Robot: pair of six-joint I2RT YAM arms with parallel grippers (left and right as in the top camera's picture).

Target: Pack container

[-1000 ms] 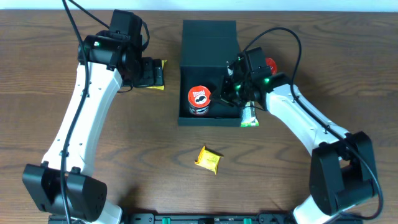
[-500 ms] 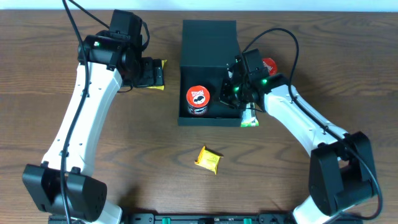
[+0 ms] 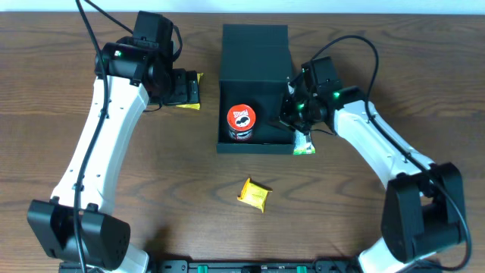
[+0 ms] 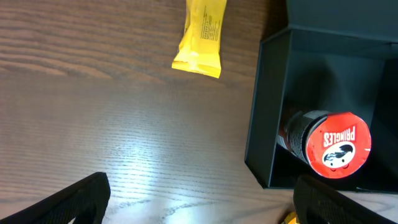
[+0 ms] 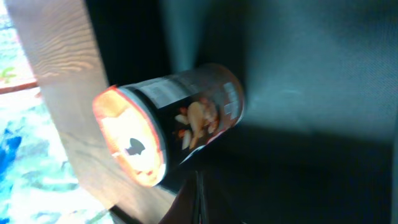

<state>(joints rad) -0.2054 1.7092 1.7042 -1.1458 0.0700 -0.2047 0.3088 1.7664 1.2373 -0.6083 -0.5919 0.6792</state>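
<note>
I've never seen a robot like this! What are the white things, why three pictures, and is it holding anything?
Those are two robot arms, the left arm and the right arm, at a wooden table. The big picture comes from a camera overhead; the other two come from cameras on the wrists. The dark container stands open with a red-topped can inside. On the table lie a yellow packet in front, a second yellow packet by the left hand, and a green-and-white packet beside the container. The left hand is open and empty. The right hand is at the container near the can, fingers seemingly closed on nothing.
</note>
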